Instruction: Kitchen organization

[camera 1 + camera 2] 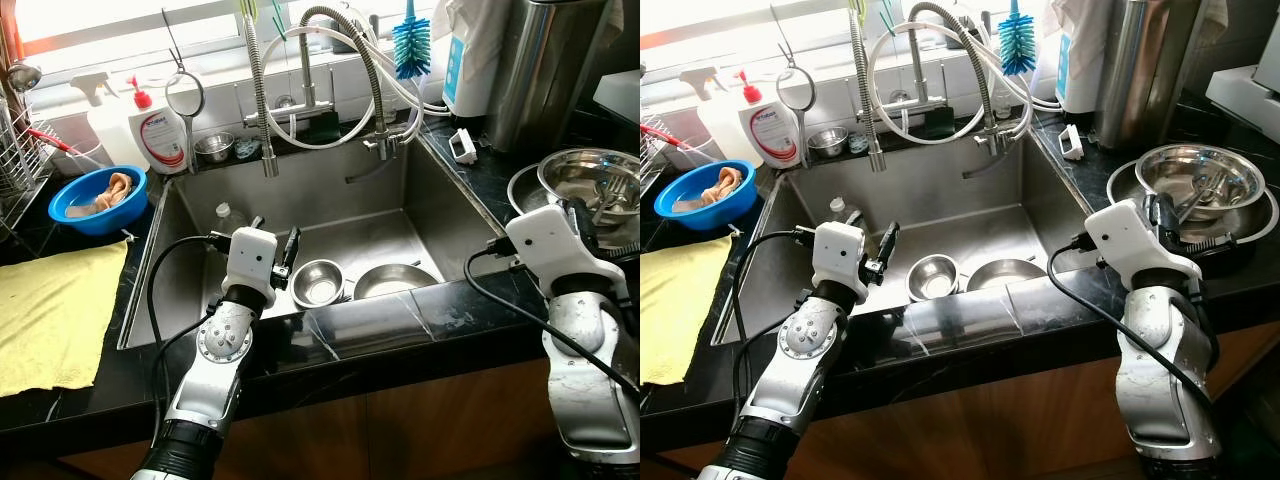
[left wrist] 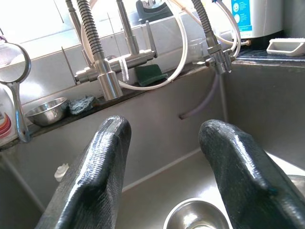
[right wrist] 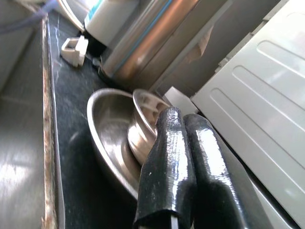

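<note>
A small steel bowl [image 1: 318, 282] and a wider steel dish [image 1: 395, 280] lie on the floor of the sink [image 1: 440, 200]. My left gripper [image 1: 290, 250] hovers over the sink's front left part, just left of the small bowl, open with nothing between its fingers [image 2: 100, 162]. That bowl's rim [image 2: 195, 217] shows just below them in the left wrist view. On the right counter stands a stack of steel bowls [image 1: 590, 180] holding utensils. My right gripper [image 1: 585, 225] is at the near edge of that stack, shut and empty, with its fingers [image 3: 167, 157] pressed together.
A spring-neck tap [image 1: 262, 100] and hoses hang over the sink's back. A clear bottle [image 1: 230, 217] lies in the sink's left corner. On the left counter sit a blue bowl [image 1: 97, 198], a yellow cloth [image 1: 55, 310] and a soap bottle [image 1: 160, 130]. Tall steel canister [image 1: 545, 70] at back right.
</note>
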Robot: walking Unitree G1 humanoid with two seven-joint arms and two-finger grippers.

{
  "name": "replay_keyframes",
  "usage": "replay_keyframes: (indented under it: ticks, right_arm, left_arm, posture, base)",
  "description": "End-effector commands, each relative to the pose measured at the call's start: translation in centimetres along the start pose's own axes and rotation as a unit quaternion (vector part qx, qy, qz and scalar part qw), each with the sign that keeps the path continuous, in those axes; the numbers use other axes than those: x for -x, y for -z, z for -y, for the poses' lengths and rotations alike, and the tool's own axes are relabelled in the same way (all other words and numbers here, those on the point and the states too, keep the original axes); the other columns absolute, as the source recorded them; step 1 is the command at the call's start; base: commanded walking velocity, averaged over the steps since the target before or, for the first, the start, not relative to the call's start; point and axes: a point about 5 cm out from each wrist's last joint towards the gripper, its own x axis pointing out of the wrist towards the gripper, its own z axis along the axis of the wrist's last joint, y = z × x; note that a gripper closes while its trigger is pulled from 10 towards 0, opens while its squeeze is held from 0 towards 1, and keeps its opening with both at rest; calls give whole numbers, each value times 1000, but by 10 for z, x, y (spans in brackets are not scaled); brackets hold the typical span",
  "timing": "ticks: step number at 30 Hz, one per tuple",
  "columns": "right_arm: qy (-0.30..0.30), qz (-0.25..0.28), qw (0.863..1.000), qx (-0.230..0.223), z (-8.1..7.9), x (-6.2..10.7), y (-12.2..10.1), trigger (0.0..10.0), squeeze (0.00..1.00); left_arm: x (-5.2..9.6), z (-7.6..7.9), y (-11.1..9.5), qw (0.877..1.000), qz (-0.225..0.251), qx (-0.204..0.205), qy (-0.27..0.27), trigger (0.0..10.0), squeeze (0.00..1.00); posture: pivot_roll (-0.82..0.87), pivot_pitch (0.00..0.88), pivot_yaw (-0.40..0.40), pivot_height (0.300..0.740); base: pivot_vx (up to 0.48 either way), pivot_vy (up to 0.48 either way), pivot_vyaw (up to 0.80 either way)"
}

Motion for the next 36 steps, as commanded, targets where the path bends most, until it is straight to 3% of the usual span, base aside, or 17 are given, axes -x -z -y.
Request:
replay_keyframes:
  ticks: [1, 11, 17, 24, 30, 31, 32, 34, 35, 36]
  right_arm:
    - [21, 43, 998, -32, 8, 0, -18, 10000, 0]
    - [26, 41, 995, -91, 9, -2, -18, 10000, 0]
    - [59, 89, 989, -106, 20, -4, -29, 10000, 0]
    - [18, 146, 980, -137, 13, -9, -48, 10000, 0]
    - [-67, 219, 957, -176, -3, -11, -80, 10000, 0]
    - [-104, 247, 943, -197, -10, -11, -95, 10000, 0]
    - [-104, 247, 943, -197, -10, -11, -95, 10000, 0]
    - [-154, 265, 925, -224, -19, -11, -107, 10000, 0]
    - [-207, 265, 910, -243, -30, -11, -116, 10000, 0]
    - [-207, 265, 910, -243, -30, -11, -116, 10000, 0]
  left_arm:
    - [0, -7, 1, 1000, -6, -10, -6, 10000, 0]
    - [0, -8, 1, 1000, -5, -12, -6, 10000, 0]
    - [-1, -8, 0, 1000, -3, -11, -6, 10000, 0]
    - [-1, -8, 0, 1000, -2, -10, -8, 10000, 0]
    - [-1, -8, -1, 1000, -1, -9, -11, 10000, 0]
    - [-2, -7, -1, 1000, 0, -9, -11, 10000, 0]
    - [-2, -7, -1, 1000, 0, -9, -11, 10000, 0]
    - [-2, -7, -1, 1000, 1, -8, -11, 10000, 0]
    - [-3, -7, -2, 1000, 1, -9, -12, 10000, 0]
    - [-3, -7, -2, 1000, 1, -9, -12, 10000, 0]
  posture:
    - [-233, 0, 156, 740]
    - [-230, 0, 160, 740]
    - [-231, 0, 161, 740]
    - [-228, 0, 158, 740]
    - [-234, 0, 163, 740]
    - [-233, 0, 164, 740]
    - [-233, 0, 164, 740]
    - [-229, 0, 160, 740]
    - [-223, 0, 156, 740]
    - [-223, 0, 156, 740]
  base:
    - [0, 0, 0]
    - [0, 0, 0]
    - [0, 0, 0]
    - [0, 0, 0]
    - [0, 0, 0]
    - [0, 0, 0]
    - [0, 0, 0]
    - [0, 0, 0]
    - [0, 0, 0]
    - [0, 0, 0]
